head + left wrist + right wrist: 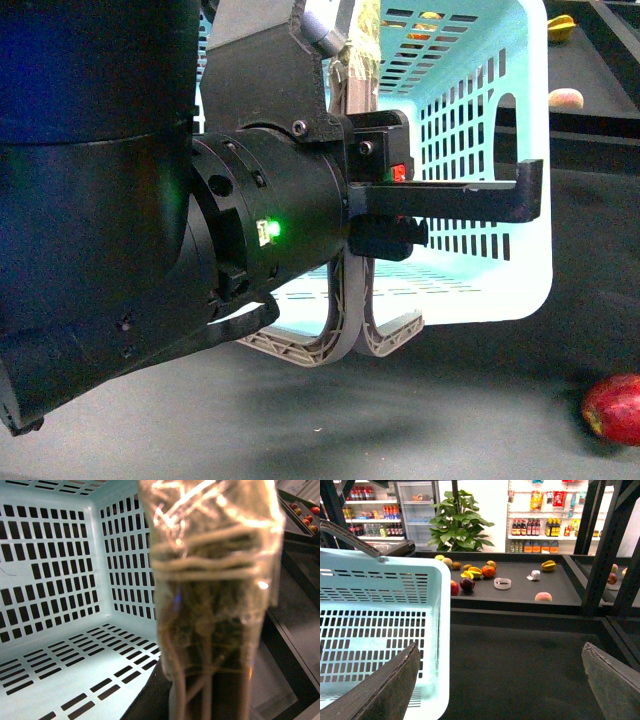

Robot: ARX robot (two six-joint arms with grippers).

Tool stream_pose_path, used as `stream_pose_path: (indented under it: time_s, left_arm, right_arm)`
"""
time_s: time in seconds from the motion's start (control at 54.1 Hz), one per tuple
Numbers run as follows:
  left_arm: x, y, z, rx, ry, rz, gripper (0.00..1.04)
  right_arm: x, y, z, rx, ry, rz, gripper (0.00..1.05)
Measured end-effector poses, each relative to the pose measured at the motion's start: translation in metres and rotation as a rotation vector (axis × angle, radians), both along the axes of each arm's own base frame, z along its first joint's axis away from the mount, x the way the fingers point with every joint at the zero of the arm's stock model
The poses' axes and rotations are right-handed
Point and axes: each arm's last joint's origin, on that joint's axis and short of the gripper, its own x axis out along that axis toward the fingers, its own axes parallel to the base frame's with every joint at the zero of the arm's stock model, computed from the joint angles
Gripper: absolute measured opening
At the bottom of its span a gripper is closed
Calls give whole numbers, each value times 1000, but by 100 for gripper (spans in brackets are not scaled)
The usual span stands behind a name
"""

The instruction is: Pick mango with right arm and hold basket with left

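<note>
The turquoise basket (500,150) stands on the dark table, and my left gripper's two grey-brown fingers are in front. My left gripper (440,215) is shut on the basket. In the left wrist view the taped gripper fingers are blurred and close, with the basket's slotted inside (65,580) behind them. My right gripper (500,690) is open and empty over the dark table, beside the basket wall (380,605). Several fruits lie on the far shelf. A plain yellow one (439,557) may be the mango; it is too small to tell.
A red apple (612,408) lies on the table at the front right. On the raised shelf (520,587) are a peach (543,596), a ribbed yellow fruit (548,565), an orange-red fruit (488,571), a dark plum (467,584) and a white ring (502,583). Black frame posts (600,545) stand at the right.
</note>
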Motion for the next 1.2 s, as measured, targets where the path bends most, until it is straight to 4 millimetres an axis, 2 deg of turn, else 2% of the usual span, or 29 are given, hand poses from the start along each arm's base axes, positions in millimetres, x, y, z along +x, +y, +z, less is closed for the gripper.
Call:
stream_pose_path:
  time_s: [0.647,0.72,0.813,0.961,1.201]
  left_arm:
    - [2,2,0,-16,12,26,5]
    - [2,2,0,-17,13,24,5]
    - [2,3,0,-17,14,25,5]
    - [2,3,0,-19,15,28,5]
    - [2,3,0,-19,15,28,5]
  right_arm:
    - [0,0,0,0,3,0,96]
    - [1,-1,-1,36,149,-121,96]
    - [16,-9,-13,68,326,-267,96]
    - [44,-31,-28,125,369,-337,96]
    - [85,-65,-70,168,458,-403,96]
